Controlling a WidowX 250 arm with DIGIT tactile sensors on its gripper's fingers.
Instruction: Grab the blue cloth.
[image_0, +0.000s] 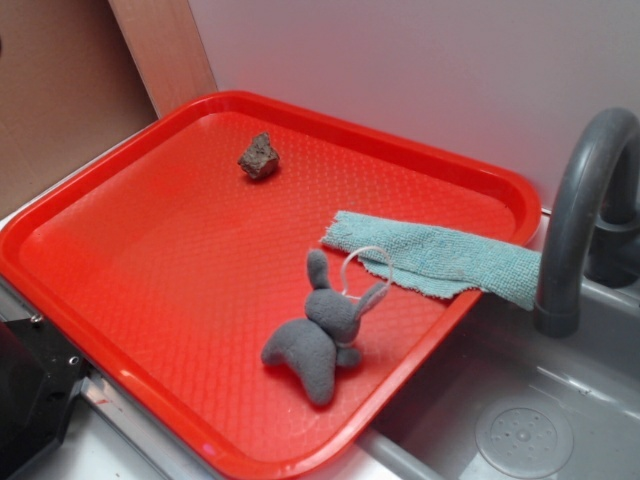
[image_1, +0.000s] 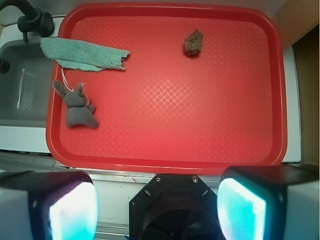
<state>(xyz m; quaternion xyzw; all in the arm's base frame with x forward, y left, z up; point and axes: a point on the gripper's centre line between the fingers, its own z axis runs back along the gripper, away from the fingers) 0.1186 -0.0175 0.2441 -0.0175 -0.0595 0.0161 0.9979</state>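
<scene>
The gripper (image_1: 157, 200) is seen only in the wrist view, at the bottom of the frame, nearest the camera. Its two pads (image_1: 67, 210) are spread wide apart and nothing is held between them. It is positioned short of the near rim of the red tray (image_1: 165, 162), above the pale counter strip (image_1: 125, 177); no contact with any object is observed.

Taking the tray as the landmark: the grey plush bunny (image_0: 325, 335) is found inside the tray, close to the sink-side rim, lying flat with its white loop (image_0: 365, 270) reaching toward the cloth. Whether loop and cloth touch cannot be determined.

The blue cloth (image_0: 435, 258) is located at the far sink-side corner of the tray. It is draped across the rim: one end rests on the tray floor, the other hangs out toward the grey faucet (image_0: 585, 210) and the sink basin (image_0: 520, 420). The inner end is judged the better grasp site, since it is backed by a flat surface.

A small brown lump (image_0: 259, 157) is noted at the far part of the tray, well apart from the cloth.

Open room: the middle of the tray is bare, so an approach across it toward the cloth's inner end is judged unobstructed. Restrictions are judged to be the raised rim, the faucet beside the overhang, and the bunny just beside the cloth.
</scene>
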